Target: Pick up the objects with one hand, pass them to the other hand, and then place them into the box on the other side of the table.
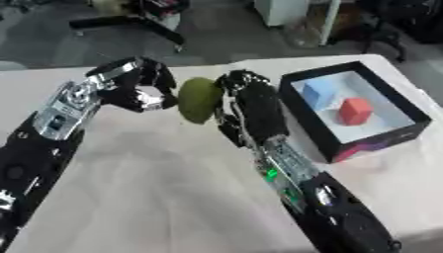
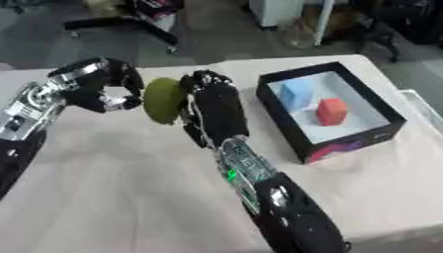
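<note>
An olive-green rounded object (image 1: pixel 199 100) is held above the table between my two hands. My right hand (image 1: pixel 252 109) shows its back to the camera and presses the object's right side, with fingers curled over its top edge. My left hand (image 1: pixel 130 89) hovers just left of the object. Its fingers and thumb are half curled in a loose claw, with table showing through the gap, and their tips reach the object's left side. The black box (image 1: pixel 298 113) with a white floor stands to the right and holds a blue cube (image 1: pixel 318 93) and a red cube (image 1: pixel 355 110).
The box sits near the table's right edge (image 2: pixel 415 111). Beyond the far table edge are a chair base (image 1: pixel 130 22) and white furniture (image 1: pixel 281 10) on the floor. Bare tabletop (image 1: pixel 155 188) lies in front, between my forearms.
</note>
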`<state>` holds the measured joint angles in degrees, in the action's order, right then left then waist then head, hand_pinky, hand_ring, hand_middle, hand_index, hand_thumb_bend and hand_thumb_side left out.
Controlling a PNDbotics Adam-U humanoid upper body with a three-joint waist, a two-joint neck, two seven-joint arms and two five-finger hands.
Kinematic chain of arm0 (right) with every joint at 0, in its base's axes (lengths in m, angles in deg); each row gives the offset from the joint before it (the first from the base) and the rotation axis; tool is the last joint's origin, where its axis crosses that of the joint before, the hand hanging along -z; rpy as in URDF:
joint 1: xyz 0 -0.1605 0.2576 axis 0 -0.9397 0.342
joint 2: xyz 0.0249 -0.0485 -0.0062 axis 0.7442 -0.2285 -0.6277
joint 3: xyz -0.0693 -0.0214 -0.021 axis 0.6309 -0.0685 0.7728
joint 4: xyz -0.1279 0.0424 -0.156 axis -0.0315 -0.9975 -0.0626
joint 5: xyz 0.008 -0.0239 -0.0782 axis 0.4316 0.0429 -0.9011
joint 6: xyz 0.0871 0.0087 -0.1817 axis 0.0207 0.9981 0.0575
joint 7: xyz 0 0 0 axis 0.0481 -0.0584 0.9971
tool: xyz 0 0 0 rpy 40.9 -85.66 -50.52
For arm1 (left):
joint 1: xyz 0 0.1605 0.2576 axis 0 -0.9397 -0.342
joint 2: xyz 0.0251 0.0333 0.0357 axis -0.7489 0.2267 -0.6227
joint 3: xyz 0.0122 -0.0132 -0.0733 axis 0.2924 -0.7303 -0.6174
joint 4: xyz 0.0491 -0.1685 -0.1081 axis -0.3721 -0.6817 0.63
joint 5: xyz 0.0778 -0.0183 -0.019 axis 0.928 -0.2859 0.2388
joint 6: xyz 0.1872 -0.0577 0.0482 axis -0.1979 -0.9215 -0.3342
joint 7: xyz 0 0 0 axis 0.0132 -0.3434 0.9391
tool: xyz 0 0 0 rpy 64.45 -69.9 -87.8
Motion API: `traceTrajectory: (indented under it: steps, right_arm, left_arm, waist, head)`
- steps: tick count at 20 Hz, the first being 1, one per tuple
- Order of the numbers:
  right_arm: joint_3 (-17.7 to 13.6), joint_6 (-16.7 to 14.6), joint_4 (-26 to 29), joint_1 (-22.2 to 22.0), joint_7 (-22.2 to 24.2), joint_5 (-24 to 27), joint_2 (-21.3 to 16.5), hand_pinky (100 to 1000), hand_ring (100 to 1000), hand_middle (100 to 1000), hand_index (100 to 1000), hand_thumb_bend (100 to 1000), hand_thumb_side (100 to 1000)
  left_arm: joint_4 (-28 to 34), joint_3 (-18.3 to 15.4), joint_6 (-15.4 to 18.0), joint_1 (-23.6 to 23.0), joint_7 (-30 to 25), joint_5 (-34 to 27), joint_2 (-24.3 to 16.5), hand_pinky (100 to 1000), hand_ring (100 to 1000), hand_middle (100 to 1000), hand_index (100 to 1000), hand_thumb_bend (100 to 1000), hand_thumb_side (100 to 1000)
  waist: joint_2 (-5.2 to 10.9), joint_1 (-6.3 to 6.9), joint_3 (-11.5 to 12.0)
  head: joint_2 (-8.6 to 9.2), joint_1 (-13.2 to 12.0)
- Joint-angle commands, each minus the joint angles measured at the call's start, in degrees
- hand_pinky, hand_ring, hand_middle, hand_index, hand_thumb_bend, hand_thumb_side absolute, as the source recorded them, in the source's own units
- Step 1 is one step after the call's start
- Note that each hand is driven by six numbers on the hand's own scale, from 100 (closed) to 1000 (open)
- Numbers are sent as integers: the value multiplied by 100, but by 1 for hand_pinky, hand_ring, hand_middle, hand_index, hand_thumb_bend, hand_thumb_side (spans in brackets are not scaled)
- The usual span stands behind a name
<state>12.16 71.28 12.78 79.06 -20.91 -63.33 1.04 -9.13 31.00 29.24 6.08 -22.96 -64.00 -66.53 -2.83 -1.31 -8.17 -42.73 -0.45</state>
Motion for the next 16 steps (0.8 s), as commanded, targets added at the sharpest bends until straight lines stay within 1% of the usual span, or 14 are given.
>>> traceTrajectory:
  steps: [1,6,7,8,9,11,13,15,16]
  right_arm:
    - [-194,205,325,113,-136,524,-187,405,492,335,222,100,125]
    - [-445,488,496,56,-339,920,-429,385,482,320,227,100,123]
    - [-526,565,476,32,-398,997,-490,381,481,318,228,100,123]
    - [-620,651,435,4,-462,1074,-568,374,478,315,229,100,100]
    - [-751,772,351,-20,-541,1153,-673,368,474,311,230,100,124]
    - [-1028,1030,94,-37,-714,1370,-886,351,466,296,232,100,122]
    - [-1326,1318,-285,-3,-920,1651,-1099,337,462,285,239,100,124]
    - [-1575,1553,-770,93,-1062,1928,-1298,339,471,287,260,100,124]
    - [-1657,1637,-1008,147,-1086,2041,-1365,339,479,292,295,100,124]
  left_arm:
    - [0,-108,51,230,3,1,-184,727,608,589,624,477,318]
    - [-112,-258,194,362,104,129,-234,733,616,597,629,470,337]
    - [-114,-311,227,376,159,162,-263,734,617,597,629,470,339]
    - [-106,-366,257,385,218,196,-308,736,619,600,631,469,344]
    - [-74,-437,293,381,301,237,-373,736,619,599,630,469,346]
    - [58,-592,345,327,482,229,-512,737,620,599,630,467,351]
    - [316,-769,382,187,721,226,-667,737,620,600,632,457,360]
    - [686,-954,410,-51,988,322,-827,740,624,604,639,456,372]
    - [865,-1026,411,-170,1102,399,-883,743,628,608,644,455,383]
  waist:
    - [131,4,-39]
    - [143,-2,-156]
    - [146,-4,-175]
    - [152,-5,-190]
    - [157,-4,-199]
    - [168,-2,-196]
    - [175,-1,-170]
    - [180,-1,-130]
    - [182,-1,-113]
  head:
    - [28,-3]
    - [16,-39]
    - [9,-45]
    - [3,-55]
    - [-3,-67]
    - [-3,-76]
    - [14,-62]
    - [39,-26]
    - [48,-6]
